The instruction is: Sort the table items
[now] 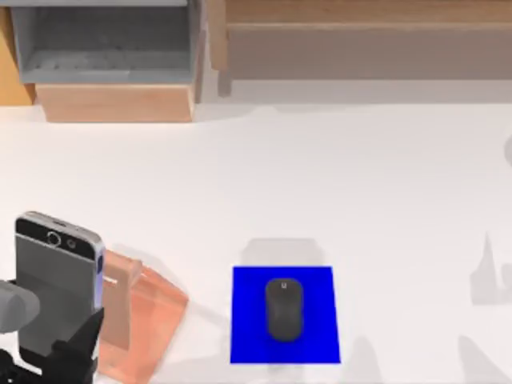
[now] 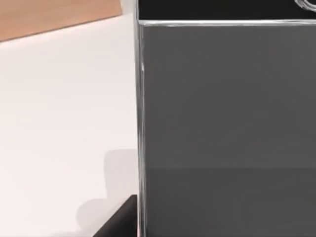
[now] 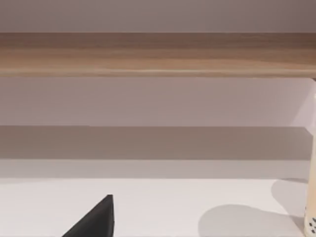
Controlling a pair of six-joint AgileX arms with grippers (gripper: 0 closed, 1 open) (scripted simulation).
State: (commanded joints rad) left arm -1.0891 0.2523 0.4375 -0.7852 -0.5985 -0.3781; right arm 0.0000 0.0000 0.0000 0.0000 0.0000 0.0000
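Smartphone (image 1: 58,264) handling is the matter at the table's (image 1: 320,176) left edge, where the black-banded, grey-backed slab is seen upright and raised, just beside the translucent pink stand (image 1: 148,320) and partly in front of it in the top view. The left gripper (image 1: 68,352) is placed at the phone's lower end, its dark fingers (image 1: 84,340) closed against the body, so the phone is judged to be held; in the left wrist view the phone's back is seen close to the camera. The phone is judged stiff, fairly light, smooth-sided and therefore slippery, and its glass face is likely to be fragile; a hold across the narrow side edges, low on the body, is judged safest, with the screen kept clear of the pads. Further right, near the front middle of the table, the dark grey mouse (image 1: 283,310) is seen resting on the blue mat (image 1: 248,336). It is judged rigid, light and rounded, so a grip across its flanks at the widest part would be favoured. At the far right, a white, dark-dotted cup-like object (image 3: 311,197) is glimpsed at the edge of the right wrist view; it is probably light and easily tipped. How far the right gripper is opened cannot be told.
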